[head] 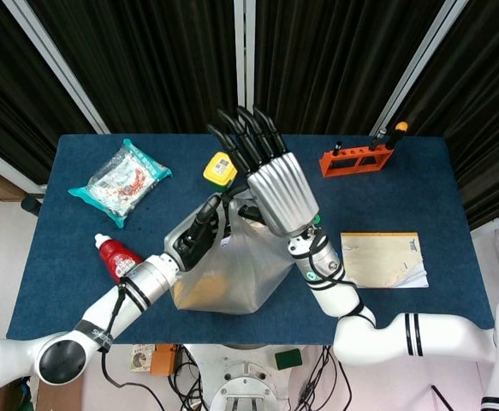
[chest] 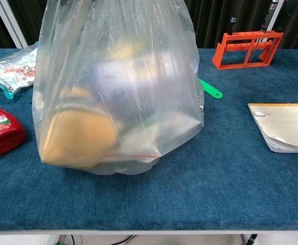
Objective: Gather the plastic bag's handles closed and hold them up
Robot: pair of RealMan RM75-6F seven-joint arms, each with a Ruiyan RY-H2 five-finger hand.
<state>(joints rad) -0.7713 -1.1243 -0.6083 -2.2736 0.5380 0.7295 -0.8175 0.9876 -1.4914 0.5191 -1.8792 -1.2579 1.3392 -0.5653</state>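
Observation:
A clear plastic bag (head: 232, 276) stands mid-table with a tan round item (chest: 77, 137) and other goods inside. In the chest view the bag (chest: 118, 76) is stretched tall and taut, its top out of frame. My left hand (head: 198, 238) holds its fingers nearly open at the gathered handles (head: 234, 214) on the bag's left side. My right hand (head: 275, 188) hovers over the bag's top, back toward the camera, with its fingers (head: 242, 141) straight and spread. The right thumb and palm are hidden, so any hold on the handles there is unseen. Neither hand shows in the chest view.
A red sauce bottle (head: 114, 254) lies left of the bag, with a snack packet (head: 119, 180) at the far left. A yellow tape measure (head: 220, 168) sits behind the bag. An orange rack (head: 356, 159) and a paper pad (head: 384, 259) lie to the right, and a green strip (chest: 210, 90) beside the bag.

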